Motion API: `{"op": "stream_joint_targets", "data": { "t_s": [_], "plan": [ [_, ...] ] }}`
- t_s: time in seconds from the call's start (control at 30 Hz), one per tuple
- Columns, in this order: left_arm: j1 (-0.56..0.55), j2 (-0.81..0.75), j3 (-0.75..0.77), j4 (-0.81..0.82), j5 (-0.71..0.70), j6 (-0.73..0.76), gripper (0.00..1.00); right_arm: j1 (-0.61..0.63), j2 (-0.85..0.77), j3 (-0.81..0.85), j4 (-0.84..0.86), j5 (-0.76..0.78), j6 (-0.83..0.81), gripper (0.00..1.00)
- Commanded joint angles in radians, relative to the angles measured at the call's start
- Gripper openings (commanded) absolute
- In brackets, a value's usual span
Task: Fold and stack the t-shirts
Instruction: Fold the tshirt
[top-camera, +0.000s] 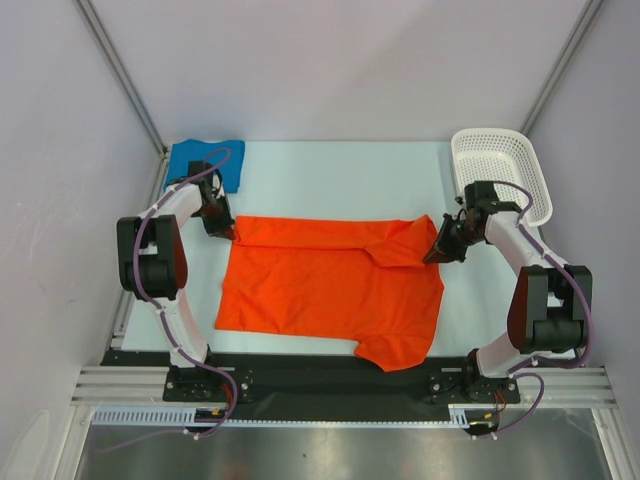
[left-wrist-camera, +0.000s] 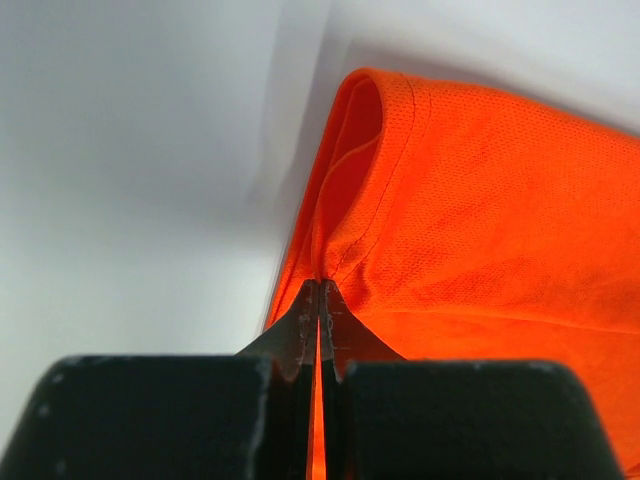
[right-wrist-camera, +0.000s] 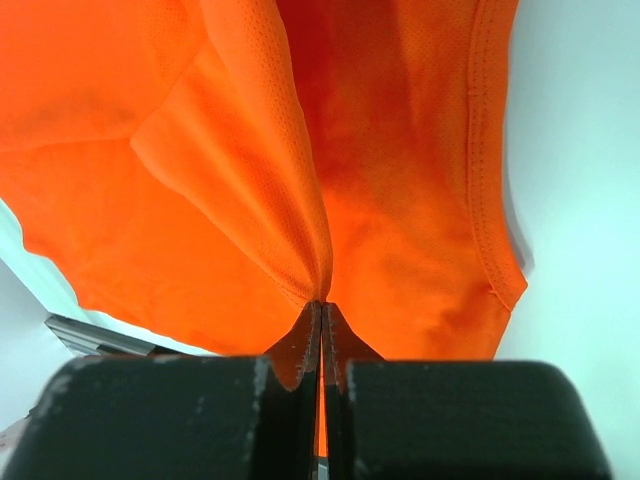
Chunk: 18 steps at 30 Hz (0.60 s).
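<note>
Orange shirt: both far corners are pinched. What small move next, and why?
Probably lay the right gripper's corner down a little nearer while the left gripper stays still, then let go: left gripper and right gripper are shut on the orange shirt, whose far edge is already folded over toward the near side.

Matt orange mesh-knit cloth t-shirt (top-camera: 320, 285); perforated white plastic basket (top-camera: 500, 165).

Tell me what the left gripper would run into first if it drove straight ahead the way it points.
The orange shirt: the left gripper is shut on its corner, so the cloth sits right at its tip. Past that fold probably comes the table, though depth is hard to judge.
</note>
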Motion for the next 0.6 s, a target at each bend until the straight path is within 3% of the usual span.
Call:
{"op": "stream_joint_targets", "data": {
  "t_s": [0.0,0.33,0.57],
  "plan": [
    [0.008,-0.036,0.019,0.006,-0.015,0.026,0.00,-0.001,-0.036,0.025,-0.017,-0.022,0.001,0.00],
    [0.006,0.004,0.009,0.025,-0.001,0.017,0.00,-0.001,-0.007,-0.114,0.092,0.020,0.013,0.00],
    [0.006,0.000,-0.003,0.026,-0.027,0.021,0.02,-0.001,0.016,-0.121,0.104,0.047,0.029,0.02]
  ]
}}
